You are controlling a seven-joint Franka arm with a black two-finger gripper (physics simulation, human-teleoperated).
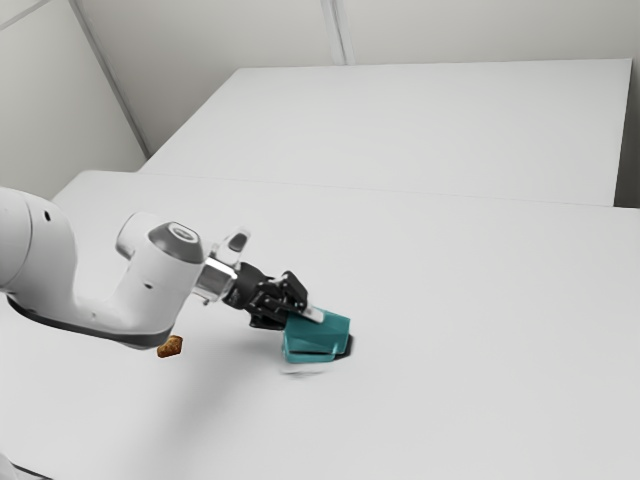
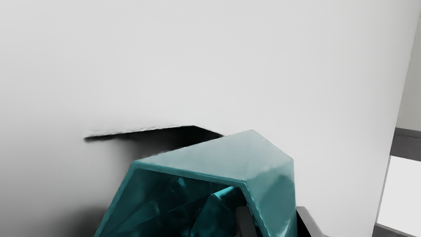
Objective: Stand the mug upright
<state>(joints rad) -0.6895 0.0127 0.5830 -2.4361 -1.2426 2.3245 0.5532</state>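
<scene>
The black gripper (image 1: 299,307) reaches the teal angular mug (image 1: 318,335) at its upper side in the exterior view. The mug looks tilted, with a dark shadow beside it; whether it touches the table is hard to tell. In the wrist view the mug (image 2: 271,171) has its open mouth turned toward my hand. One finger of the gripper (image 2: 273,217) is inside the mouth and the other is outside, shut on the mug's wall between them. The mug's handle cannot be made out.
A small brown object (image 1: 170,347) lies on the white table (image 1: 480,330), close to the arm in the exterior view. Another white surface (image 1: 420,125) stands behind the table, with pale walls beyond.
</scene>
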